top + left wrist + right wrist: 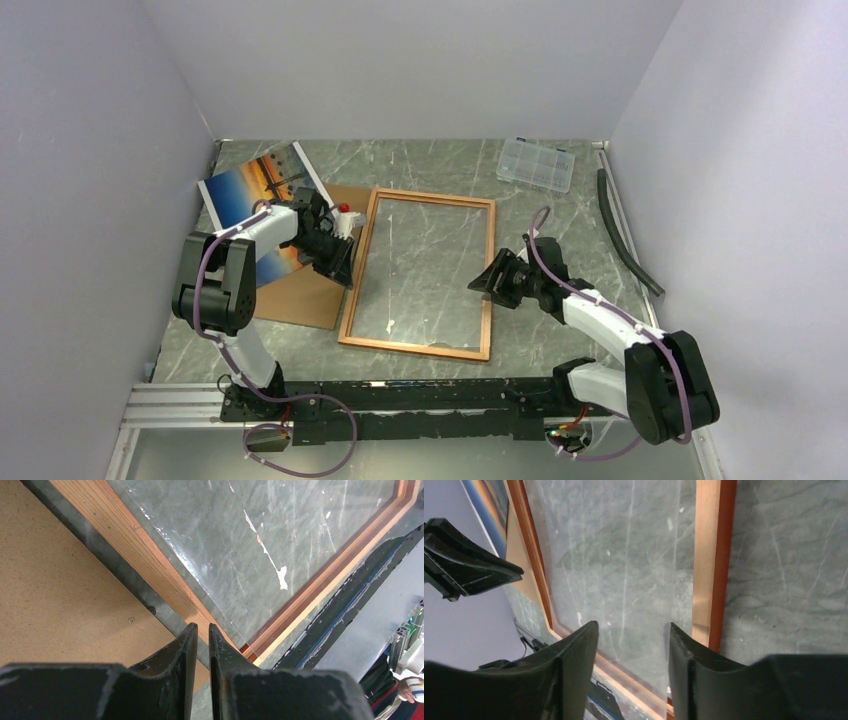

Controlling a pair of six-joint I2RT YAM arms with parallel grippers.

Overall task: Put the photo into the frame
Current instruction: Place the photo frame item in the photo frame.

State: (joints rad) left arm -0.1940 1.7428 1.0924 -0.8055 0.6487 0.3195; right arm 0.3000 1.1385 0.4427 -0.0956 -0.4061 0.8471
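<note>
Aluminium rail (170,405) and the two arm bases fill the bottom edge of my overhead view. Just beyond them the frame (415,347) lies flat in the middle of the grey-green marbled table (560,215), which shows through its clear pane (425,265).

At the frame's lower right, the right gripper (487,280) hangs over the inner side of the right-hand border with its fingers about half open and nothing between them. At centre left, the left gripper (345,268) points down beside the frame's left border. Its wrist camera shows the fingers clenched to a thin slit, with nothing caught in it that I can see. They are over the strip of table between the frame and the brown backing board (300,295).

The photo (255,185) lies picture side up at upper left, overlapping the board's far corner and well clear of the frame's opening. My left arm crosses it and hides its middle. A small red-and-white item (343,208) by that wrist is too small to identify.

Farthest back, at upper right, sit a clear compartment box (537,163) and a black strip (602,185) along the right wall.
</note>
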